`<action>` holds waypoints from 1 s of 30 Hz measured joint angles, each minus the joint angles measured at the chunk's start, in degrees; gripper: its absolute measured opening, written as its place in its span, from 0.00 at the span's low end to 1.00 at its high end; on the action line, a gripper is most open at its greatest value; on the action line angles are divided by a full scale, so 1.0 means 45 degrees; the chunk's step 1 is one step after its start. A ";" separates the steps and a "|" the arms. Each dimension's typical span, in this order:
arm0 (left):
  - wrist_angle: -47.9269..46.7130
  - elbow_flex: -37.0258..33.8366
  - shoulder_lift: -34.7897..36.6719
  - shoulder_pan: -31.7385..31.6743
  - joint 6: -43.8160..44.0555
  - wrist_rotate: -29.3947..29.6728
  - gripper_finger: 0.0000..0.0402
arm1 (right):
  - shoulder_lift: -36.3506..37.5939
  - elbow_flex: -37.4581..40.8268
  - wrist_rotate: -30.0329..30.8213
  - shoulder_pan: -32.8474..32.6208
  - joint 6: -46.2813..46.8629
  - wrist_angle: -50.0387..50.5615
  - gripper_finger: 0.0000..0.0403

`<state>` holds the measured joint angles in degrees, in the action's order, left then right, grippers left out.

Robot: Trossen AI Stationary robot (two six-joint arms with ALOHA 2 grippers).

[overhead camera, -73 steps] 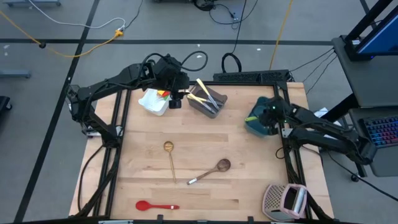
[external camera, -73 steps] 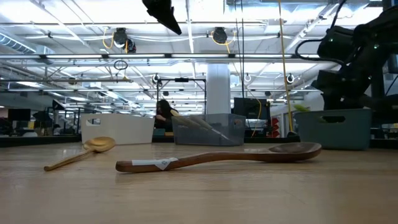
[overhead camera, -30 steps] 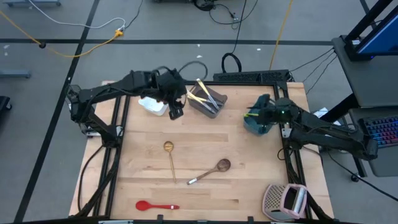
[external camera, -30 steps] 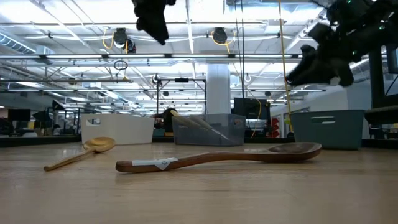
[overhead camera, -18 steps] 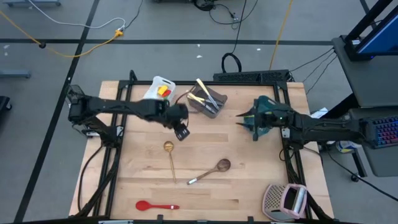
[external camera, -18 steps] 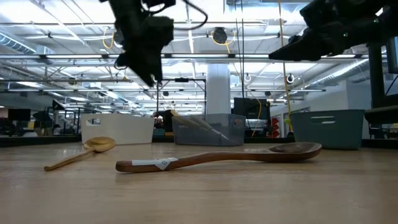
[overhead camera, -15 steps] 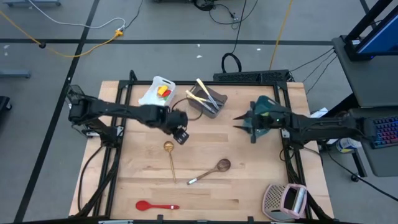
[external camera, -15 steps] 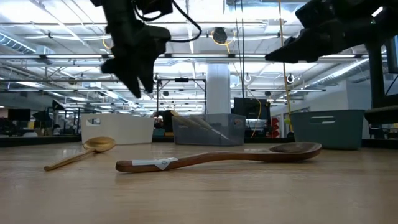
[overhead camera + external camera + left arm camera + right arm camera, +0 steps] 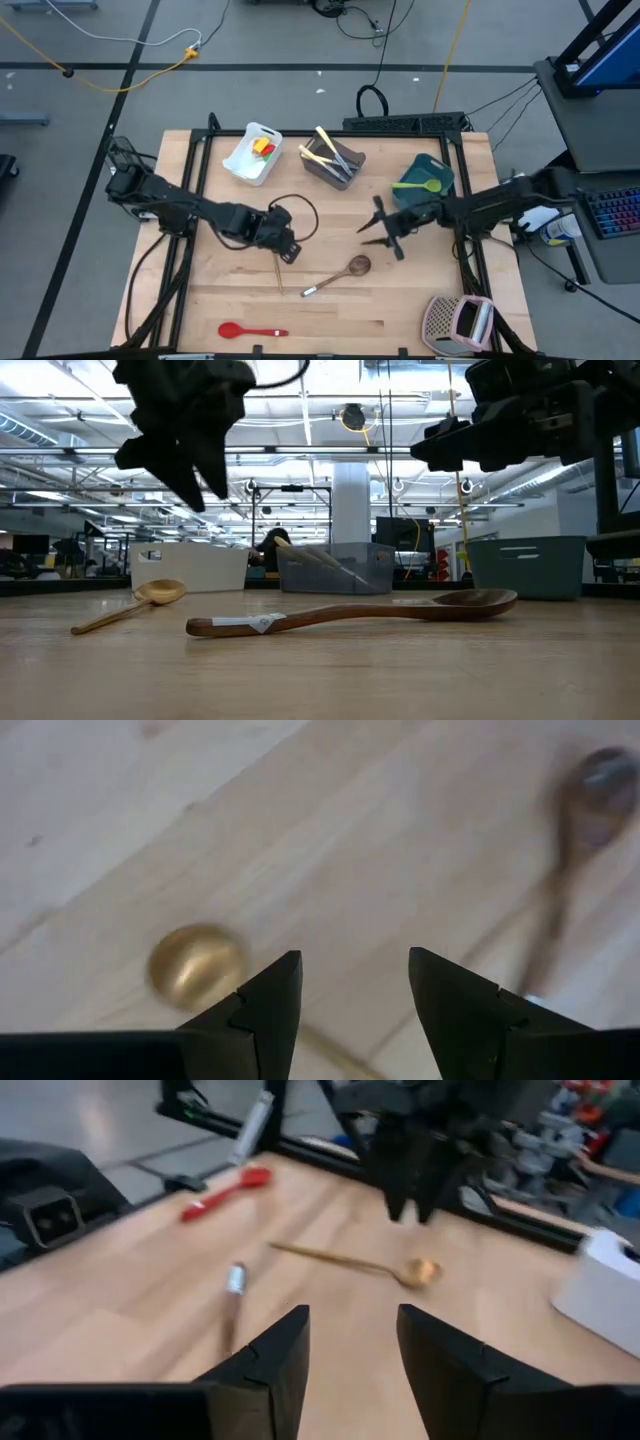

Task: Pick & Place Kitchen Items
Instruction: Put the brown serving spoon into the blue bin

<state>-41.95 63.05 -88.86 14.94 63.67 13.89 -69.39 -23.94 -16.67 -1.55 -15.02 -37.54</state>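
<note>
A gold ladle (image 9: 277, 270) lies on the wooden table, its bowl (image 9: 198, 965) just beside my left gripper (image 9: 350, 990), which hovers open above it (image 9: 289, 250). A brown wooden spoon (image 9: 345, 271) lies flat to the right of the ladle. My right gripper (image 9: 373, 232) hangs open above the table, just far-right of the spoon's bowl, with nothing between its fingers (image 9: 350, 1342). A red spoon (image 9: 251, 330) rests near the table's front edge. In the low view both grippers (image 9: 200, 488) (image 9: 428, 455) hang well above the ladle (image 9: 135, 602) and the spoon (image 9: 350, 612).
At the back stand a white tub (image 9: 247, 153) with red and yellow items, a grey tub (image 9: 333, 158) with several utensils and a teal tub (image 9: 426, 181) holding a lime spoon. A perforated grater (image 9: 459, 322) sits at the near right corner.
My left gripper has swung from beside the white tub toward the table's near edge and down, ending over the gold ladle. My right gripper has left the teal tub and travelled toward the table's middle and near edge. The lime spoon now shows in the teal tub.
</note>
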 joint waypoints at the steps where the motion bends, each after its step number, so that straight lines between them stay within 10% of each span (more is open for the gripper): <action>1: 0.0310 0.0000 0.0000 0.0173 -0.0030 0.0181 0.48 | -0.0464 -0.0015 0.0002 -0.0231 0.0126 -0.0539 0.38; 30: 0.2014 0.0000 0.0000 0.1268 -0.1271 0.1288 0.48 | -0.8720 -0.5901 0.0981 -0.2739 0.3403 0.3191 0.46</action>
<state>-32.88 63.05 -88.86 20.64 57.95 19.68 -108.63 -50.50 -12.25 -13.88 0.29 -23.18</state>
